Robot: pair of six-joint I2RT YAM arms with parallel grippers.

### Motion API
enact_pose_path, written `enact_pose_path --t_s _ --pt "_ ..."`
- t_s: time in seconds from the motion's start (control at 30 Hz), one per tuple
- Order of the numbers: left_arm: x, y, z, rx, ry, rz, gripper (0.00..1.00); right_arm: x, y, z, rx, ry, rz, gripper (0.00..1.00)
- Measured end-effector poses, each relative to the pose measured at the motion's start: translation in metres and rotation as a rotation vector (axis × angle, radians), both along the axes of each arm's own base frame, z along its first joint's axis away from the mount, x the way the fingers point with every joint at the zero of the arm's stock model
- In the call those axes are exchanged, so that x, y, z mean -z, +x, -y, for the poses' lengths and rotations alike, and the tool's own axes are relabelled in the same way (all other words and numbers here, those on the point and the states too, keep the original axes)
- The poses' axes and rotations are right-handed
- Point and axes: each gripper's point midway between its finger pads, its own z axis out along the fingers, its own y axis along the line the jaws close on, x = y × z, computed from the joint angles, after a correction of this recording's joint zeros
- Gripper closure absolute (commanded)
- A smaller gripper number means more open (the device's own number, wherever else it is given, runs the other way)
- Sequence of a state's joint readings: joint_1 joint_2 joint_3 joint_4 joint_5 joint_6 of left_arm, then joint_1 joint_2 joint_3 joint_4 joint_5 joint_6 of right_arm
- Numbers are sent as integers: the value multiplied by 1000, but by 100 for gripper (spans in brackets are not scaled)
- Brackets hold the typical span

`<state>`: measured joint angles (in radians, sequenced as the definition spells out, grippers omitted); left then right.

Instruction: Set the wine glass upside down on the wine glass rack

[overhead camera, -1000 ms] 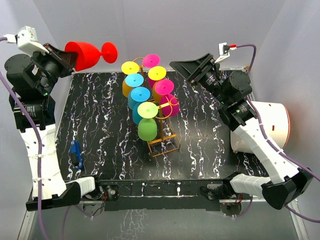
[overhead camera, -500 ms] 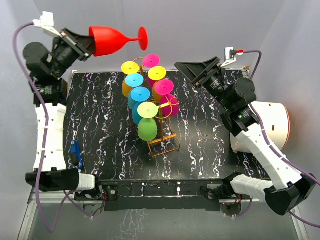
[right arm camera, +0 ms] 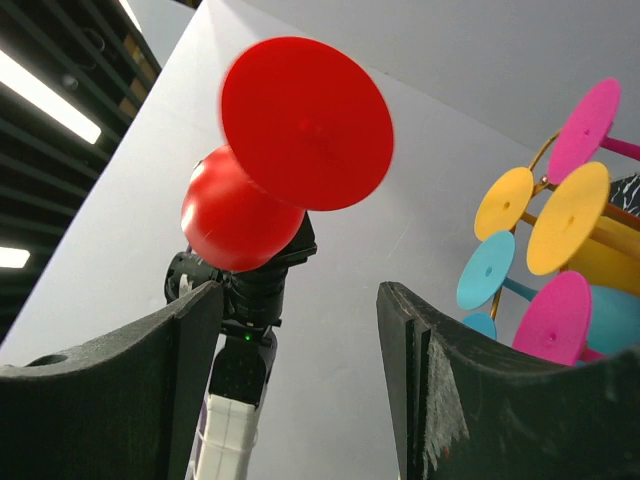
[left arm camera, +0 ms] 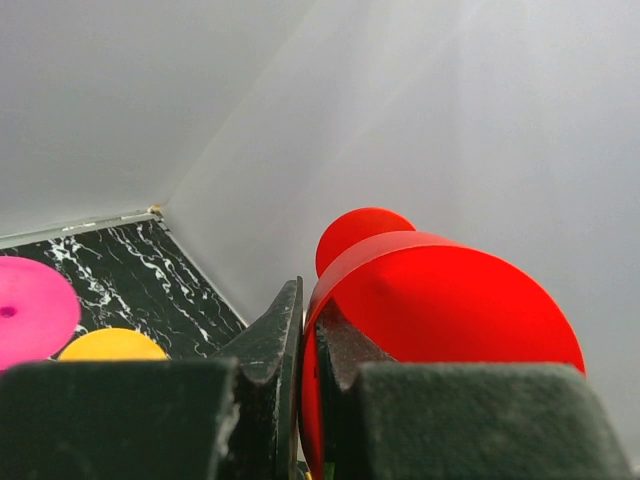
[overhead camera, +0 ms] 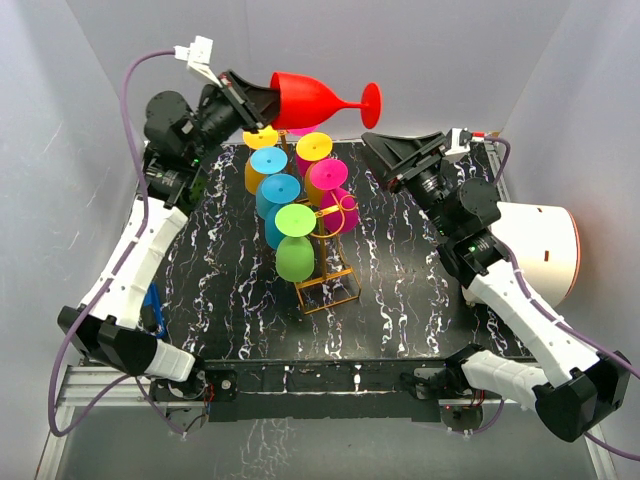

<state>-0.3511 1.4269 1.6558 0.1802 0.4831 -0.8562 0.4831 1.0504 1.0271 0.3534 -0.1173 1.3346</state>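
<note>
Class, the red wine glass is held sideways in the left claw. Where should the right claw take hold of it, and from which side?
Probably the thin stem, approached from the right. The red wine glass lies horizontal with its foot facing the open right claw. The left claw grips the bowl's rim, so the stem is the only bare part narrow enough to straddle.

the red wine glass (overhead camera: 315, 100) looks like opaque plastic, smooth with a soft satin sheen. the left pincer (left arm camera: 310, 325) is matt black plastic with a grainy face. the fingers (right arm camera: 450, 400) of the right pincer (right arm camera: 300, 300) are the same dull black, scuffed and dusty at the edges. the wine glass rack (overhead camera: 335, 290) is thin golden-orange wire, metal by its look. the hung glasses (overhead camera: 295, 258) look like smooth coloured plastic. the tabletop (overhead camera: 210, 260) is black with white marble veining, faintly glossy.
</note>
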Motion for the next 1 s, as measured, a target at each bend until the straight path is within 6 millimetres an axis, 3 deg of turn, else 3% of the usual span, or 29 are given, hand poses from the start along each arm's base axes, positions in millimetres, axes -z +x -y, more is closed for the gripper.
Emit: enact_pose_path --t_s 0.1,0.27,0.4,0.57,0.77,1.0 --pt "6 -3 23 7 24 25 100 1 4 3 4 50 -41 46" --pt "14 -12 62 -9 82 93 100 -13 0 15 37 126 -42 46" --pt "18 -24 85 -12 120 170 100 -23 -3 34 99 203 -68 52" --pt "26 -30 98 -19 144 267 100 -13 2 52 184 243 -161 55" --pt "41 -30 106 -26 183 326 100 6 13 59 249 238 -259 59" --pt "40 -35 106 -19 177 363 100 9 15 61 263 235 -301 61"
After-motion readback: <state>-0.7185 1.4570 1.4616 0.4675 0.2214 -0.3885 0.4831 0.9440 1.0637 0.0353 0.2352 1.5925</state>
